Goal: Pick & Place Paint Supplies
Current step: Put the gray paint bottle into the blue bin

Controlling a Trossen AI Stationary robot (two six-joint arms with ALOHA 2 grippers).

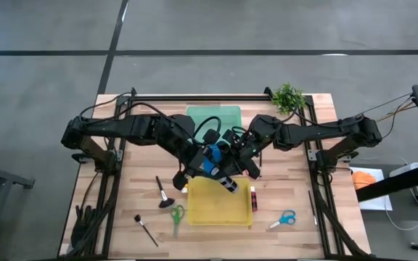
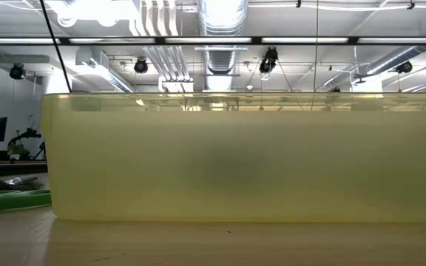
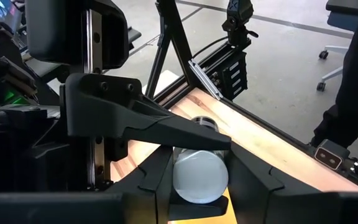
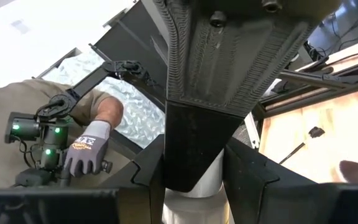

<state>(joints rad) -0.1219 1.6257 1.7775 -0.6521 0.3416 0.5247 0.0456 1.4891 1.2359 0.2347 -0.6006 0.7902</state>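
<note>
I hold a silver-grey paint bottle (image 1: pixel 228 184) over the back edge of the yellow tray (image 1: pixel 218 210), and both my grippers meet on it. My left gripper (image 3: pixel 199 177) clenches its white cap (image 3: pixel 199 175) between its fingers; my right gripper (image 4: pixel 194 186) grasps the same bottle from the other side. A magenta bottle (image 1: pixel 253 197) lies just beside the tray's right wall. Green scissors (image 1: pixel 176 214) lie at its left wall, with two brushes (image 1: pixel 161 190) farther left. Blue scissors (image 1: pixel 284 218) lie right of the tray.
</note>
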